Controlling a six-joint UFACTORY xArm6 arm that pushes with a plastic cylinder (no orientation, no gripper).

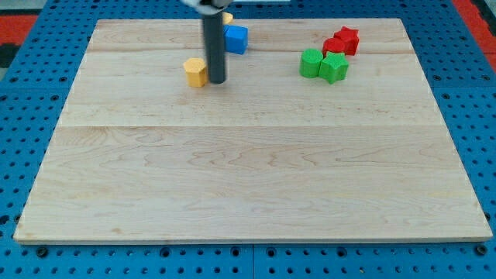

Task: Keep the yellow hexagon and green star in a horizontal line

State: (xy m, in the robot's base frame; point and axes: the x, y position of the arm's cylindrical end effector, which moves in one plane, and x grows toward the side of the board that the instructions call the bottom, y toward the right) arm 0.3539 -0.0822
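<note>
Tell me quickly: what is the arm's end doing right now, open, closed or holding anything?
My tip: a plain rod with no jaws, so neither open nor closed; it holds nothing and stands just at the view's right of the yellow hexagon; contact cannot be told.

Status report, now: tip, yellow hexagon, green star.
My tip at the yellow hexagon, on its right side. Green star far to the view's right, roughly level, among a green block and red blocks. Path between clear.

No readable text, labels or numbers anywhere.
</note>
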